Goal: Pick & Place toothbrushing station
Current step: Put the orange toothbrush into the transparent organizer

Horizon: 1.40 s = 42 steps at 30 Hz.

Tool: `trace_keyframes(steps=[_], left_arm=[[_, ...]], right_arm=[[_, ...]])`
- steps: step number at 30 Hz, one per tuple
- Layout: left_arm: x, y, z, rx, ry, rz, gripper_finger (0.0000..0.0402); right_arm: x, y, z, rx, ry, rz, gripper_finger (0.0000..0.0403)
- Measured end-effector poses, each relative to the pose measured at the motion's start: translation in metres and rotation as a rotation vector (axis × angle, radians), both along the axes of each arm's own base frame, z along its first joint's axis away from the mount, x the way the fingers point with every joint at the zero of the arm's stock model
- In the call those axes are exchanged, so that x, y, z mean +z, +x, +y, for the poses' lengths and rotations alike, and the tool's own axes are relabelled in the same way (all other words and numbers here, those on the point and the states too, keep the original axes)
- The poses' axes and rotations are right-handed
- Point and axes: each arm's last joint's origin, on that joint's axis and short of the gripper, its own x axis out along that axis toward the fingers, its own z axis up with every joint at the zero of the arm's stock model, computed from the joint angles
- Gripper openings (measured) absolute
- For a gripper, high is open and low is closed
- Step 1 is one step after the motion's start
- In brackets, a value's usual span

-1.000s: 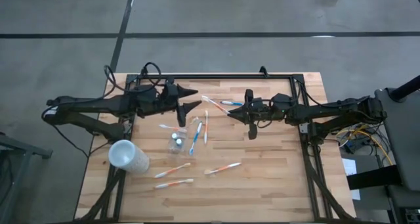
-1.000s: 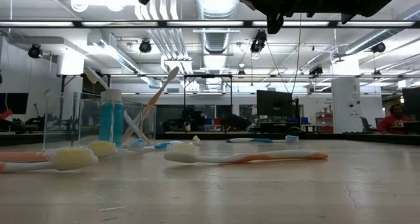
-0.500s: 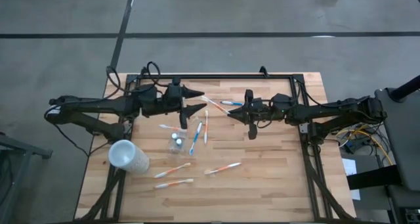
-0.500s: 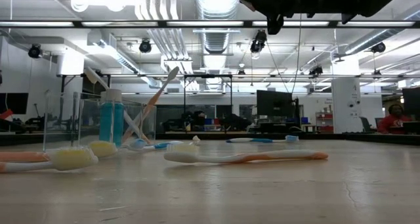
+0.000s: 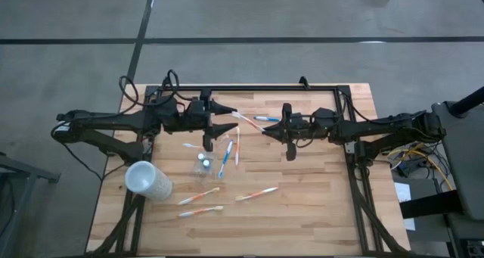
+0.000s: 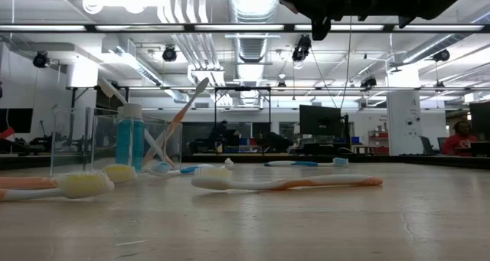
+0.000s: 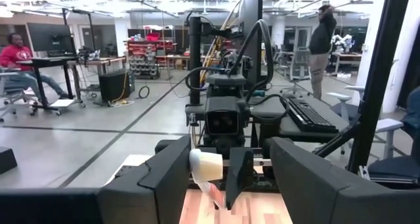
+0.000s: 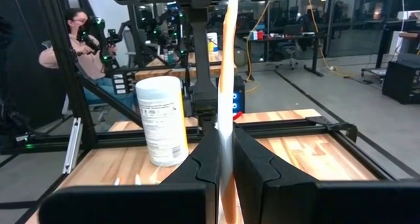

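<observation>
1. The right gripper is clamped on one white-orange brush above the middle of the table. The brush's head reaches into the gap of the left gripper, whose fingers stand wide apart.
2. To me it looks like a handover. If the right one lets go before the left has closed, the brush drops onto the loose ones below.
3. The held brush sits at a slant to the left fingers. A pinch on the bristle end alone could let it swivel or slip.
4. The two grippers are close together, so a careless approach could knock them against each other.
5. The tumbler stands just beside the left gripper, toward the front. A low sweep could tip it, since it looks light.
6. Count: eight brushes from above, one held and seven on the table or by the tumbler. I cannot tell which lean in it.
7. One tumbler, two blue tubes standing in it, and one frosted cup on its side at the left edge.
</observation>
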Motion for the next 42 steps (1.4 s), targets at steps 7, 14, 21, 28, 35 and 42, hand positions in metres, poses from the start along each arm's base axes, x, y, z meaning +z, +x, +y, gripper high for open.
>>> trace_keyframes(steps=[7, 14, 21, 28, 35, 42], left_arm=[[-0.006, 0.007, 0.000, 0.000, -0.004, 0.024, 0.0213], [-0.013, 0.019, 0.002, 0.005, 0.009, 0.026, 0.0213], [-0.009, 0.015, 0.002, 0.013, 0.022, 0.013, 0.0213], [-0.009, 0.014, 0.002, 0.018, 0.034, 0.013, 0.0213], [-0.011, 0.014, 0.005, 0.038, 0.029, 0.043, 0.0194], [-0.012, 0.014, 0.008, 0.056, 0.027, 0.044, 0.0122]], right_arm=[[0.000, 0.000, 0.000, 0.000, -0.006, 0.000, 0.0018], [-0.001, 0.000, 0.000, 0.000, -0.002, 0.011, 0.0018], [-0.001, 0.000, 0.000, 0.001, -0.002, 0.012, 0.0018], [-0.001, 0.000, 0.000, 0.001, -0.006, 0.012, 0.0018], [-0.001, 0.000, 0.000, 0.001, -0.006, 0.012, 0.0018], [-0.001, 0.000, 0.000, 0.001, -0.006, 0.012, 0.0018]])
